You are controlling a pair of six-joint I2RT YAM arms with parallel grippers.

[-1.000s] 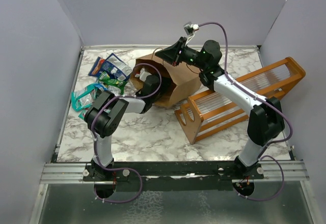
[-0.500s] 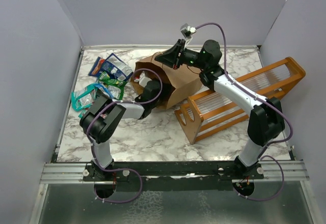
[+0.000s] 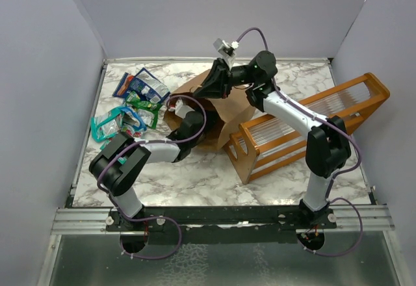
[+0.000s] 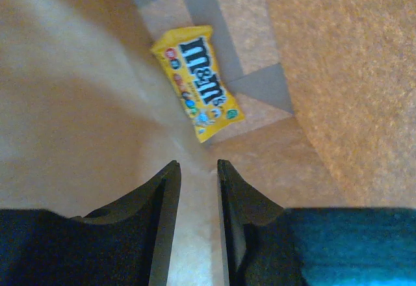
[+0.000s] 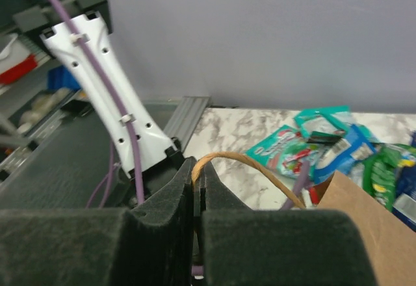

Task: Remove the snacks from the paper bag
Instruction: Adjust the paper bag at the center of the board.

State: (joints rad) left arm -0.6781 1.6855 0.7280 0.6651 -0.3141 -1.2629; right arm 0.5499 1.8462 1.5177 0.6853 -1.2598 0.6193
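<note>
The brown paper bag (image 3: 227,107) lies on its side at mid-table, its mouth facing left. My left gripper (image 4: 197,164) is inside it, open with a narrow gap and nothing between its fingers. A yellow snack packet (image 4: 198,81) lies on the bag's inner wall just ahead of the fingertips, untouched. My right gripper (image 5: 200,169) is shut on the bag's twisted paper handle (image 5: 260,164), holding it up above the mouth; in the top view the right gripper (image 3: 198,93) hangs over the bag's left end. Several snacks (image 3: 133,104) lie on the table left of the bag.
An orange wooden rack (image 3: 305,127) with clear slats lies tilted right of the bag, touching it. Purple-grey walls enclose the table on three sides. The teal and blue packets (image 5: 312,143) sit close to the bag mouth, beside my left arm (image 3: 159,149).
My right gripper has moved towards me with the handle, pulling the bag's top edge that way. My left arm has moved a little towards me in the bag mouth.
</note>
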